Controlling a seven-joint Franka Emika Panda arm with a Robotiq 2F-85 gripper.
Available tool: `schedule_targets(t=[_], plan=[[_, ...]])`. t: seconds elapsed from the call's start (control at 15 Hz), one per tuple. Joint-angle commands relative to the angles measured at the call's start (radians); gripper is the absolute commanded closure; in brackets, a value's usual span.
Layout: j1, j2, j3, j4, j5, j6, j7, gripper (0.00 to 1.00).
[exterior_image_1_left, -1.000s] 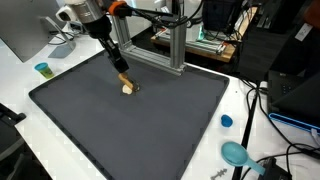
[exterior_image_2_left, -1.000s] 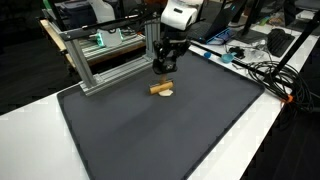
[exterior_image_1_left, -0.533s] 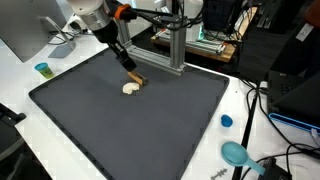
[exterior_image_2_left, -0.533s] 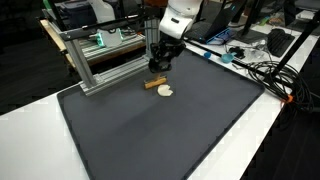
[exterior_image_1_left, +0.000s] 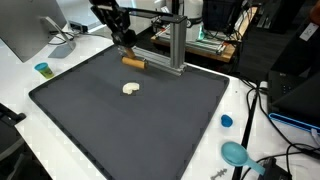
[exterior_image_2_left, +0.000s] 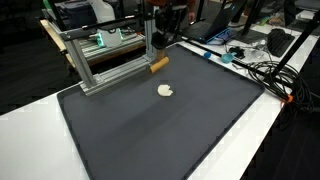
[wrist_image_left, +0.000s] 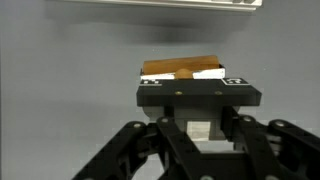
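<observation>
Gripper (exterior_image_1_left: 127, 50) clamped on the handle of the brown wooden roller (exterior_image_1_left: 134, 63), held above the far side of the mat (exterior_image_1_left: 120, 130) beside the aluminium frame (exterior_image_1_left: 176, 45), long axis crosswise to the jaws; white piece (exterior_image_1_left: 131, 88) lies nearer, below.

I've got the brown roller (exterior_image_1_left: 135, 63) (exterior_image_1_left: 129, 56) clamped in my tool. It's a short wooden bar, lying level and crosswise below the fingers, and the wrist view shows its warm brown face (wrist_image_left: 180, 68). It hangs clear of the dark surface (exterior_image_1_left: 130, 130), up by the far edge. Below it the cream piece (exterior_image_1_left: 130, 88) lies flat on the surface, small and rounded with a notch in one side (exterior_image_2_left: 165, 90). It sits in the far half, away from every corner.
</observation>
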Motion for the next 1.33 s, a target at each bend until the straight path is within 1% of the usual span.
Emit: schedule_targets(t=[0.0,0.2,0.27,0.33,0.4,0.47,0.53,0.8,0.87,0.93,1.0,1.13,1.27], plan=[[0.006,-0.026,0.043,0.046,-0.008,-0.053,-0.153,0.78],[0.002,0.008,0.064,0.083,-0.017,-0.038,-0.299,0.78],[0.002,0.019,0.067,0.091,-0.035,-0.031,-0.346,0.78],[0.005,0.035,0.064,0.103,-0.077,-0.011,-0.379,0.78],[0.009,0.051,0.061,0.112,-0.119,0.021,-0.401,0.78],[0.006,0.011,0.065,0.059,-0.063,0.002,-0.335,0.78],[0.004,0.022,0.065,0.062,-0.07,0.012,-0.341,0.53],[0.005,0.03,0.066,0.06,-0.07,0.012,-0.338,0.53],[0.004,-0.004,0.071,0.013,-0.057,0.05,-0.338,0.78],[-0.005,-0.031,0.082,-0.03,-0.038,0.132,-0.384,0.78],[-0.013,-0.042,0.089,-0.053,-0.026,0.186,-0.431,0.78],[-0.029,-0.051,0.101,-0.079,-0.004,0.234,-0.553,0.78],[-0.042,-0.047,0.105,-0.093,0.002,0.247,-0.679,0.78]])
